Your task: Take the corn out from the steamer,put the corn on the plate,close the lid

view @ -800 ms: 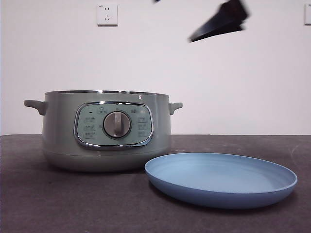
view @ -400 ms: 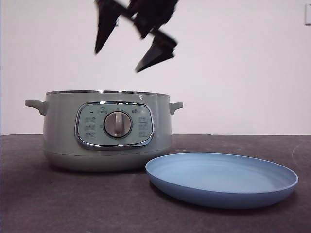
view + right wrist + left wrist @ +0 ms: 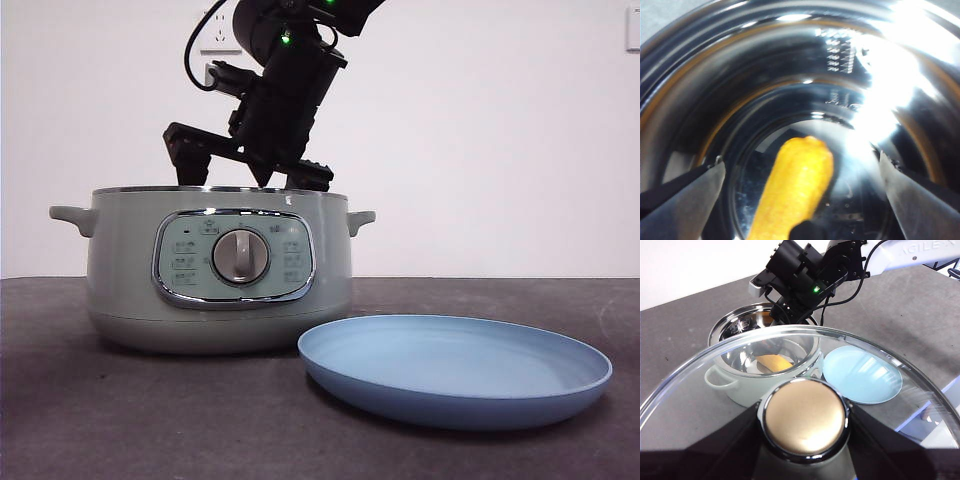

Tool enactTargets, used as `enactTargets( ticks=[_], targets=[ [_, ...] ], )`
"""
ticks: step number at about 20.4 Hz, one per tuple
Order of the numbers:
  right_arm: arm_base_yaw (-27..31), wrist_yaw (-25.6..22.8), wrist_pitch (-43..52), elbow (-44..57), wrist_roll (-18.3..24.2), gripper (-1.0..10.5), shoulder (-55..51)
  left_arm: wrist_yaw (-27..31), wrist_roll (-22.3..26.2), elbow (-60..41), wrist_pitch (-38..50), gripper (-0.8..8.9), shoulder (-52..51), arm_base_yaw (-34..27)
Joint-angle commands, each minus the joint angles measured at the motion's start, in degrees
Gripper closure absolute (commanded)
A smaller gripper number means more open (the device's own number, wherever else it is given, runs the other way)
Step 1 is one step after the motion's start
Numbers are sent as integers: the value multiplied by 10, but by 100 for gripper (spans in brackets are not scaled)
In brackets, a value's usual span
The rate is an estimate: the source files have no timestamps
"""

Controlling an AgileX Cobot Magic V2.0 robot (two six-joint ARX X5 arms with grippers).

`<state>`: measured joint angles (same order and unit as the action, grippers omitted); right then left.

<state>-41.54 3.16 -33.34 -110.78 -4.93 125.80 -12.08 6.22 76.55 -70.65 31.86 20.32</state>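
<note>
The sage-green steamer (image 3: 220,270) stands uncovered at the left of the table, with the light-blue plate (image 3: 455,365) beside it on the right. My right gripper (image 3: 248,172) dips into the pot's mouth from above. Its jaws are open on either side of the yellow corn (image 3: 795,185), which lies on the shiny pot floor and is not touched. My left gripper (image 3: 805,440) is shut on the knob (image 3: 805,419) of the glass lid (image 3: 865,355), held in the air above the table. Through the glass I see the steamer (image 3: 740,390), the corn (image 3: 772,361) and the plate (image 3: 862,375).
The right arm (image 3: 800,275) hangs dark over the pot's far rim. The pot's two side handles (image 3: 72,215) stick out. A wall socket (image 3: 215,35) is behind, and grey tabletop (image 3: 150,420) lies in front of the pot.
The right arm has swung in from the upper right to the left and dropped, its open jaws now at the pot's mouth. The pot and plate have not moved.
</note>
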Motion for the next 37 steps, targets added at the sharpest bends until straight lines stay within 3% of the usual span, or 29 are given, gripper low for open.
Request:
enactTargets(
  ticks=[1, 7, 10, 13, 18, 22, 26, 31, 37],
  targets=[
    [-6, -2, 3, -2, 2, 351, 25, 0, -2, 8, 20, 822, -6, -1],
    [-18, -7, 3, -2, 2, 358, 48, -1, -2, 8, 20, 822, -6, 0],
    [-20, -20, 2, -2, -2, 574, 62, -1, -2, 8, 18, 822, -6, 0],
    [-25, -20, 7, -2, -5, 952, 63, -1, -2, 8, 16, 822, -6, 0],
    [-28, -19, 16, -2, -6, 962, 30, -1, -2, 8, 18, 822, -6, 0],
    [-24, -21, -3, -2, -6, 963, -90, -1, -2, 8, 24, 822, -6, 0],
    [-14, -52, -87, -2, 7, 963, -226, -2, -2, 8, 25, 822, -6, 0],
    [15, -70, -200, 5, 31, 963, -301, -2, -2, 8, 24, 822, -6, 7],
    [33, -76, -172, 111, 15, 963, -356, -2, -2, 8, 21, 822, -6, 11]
  ],
)
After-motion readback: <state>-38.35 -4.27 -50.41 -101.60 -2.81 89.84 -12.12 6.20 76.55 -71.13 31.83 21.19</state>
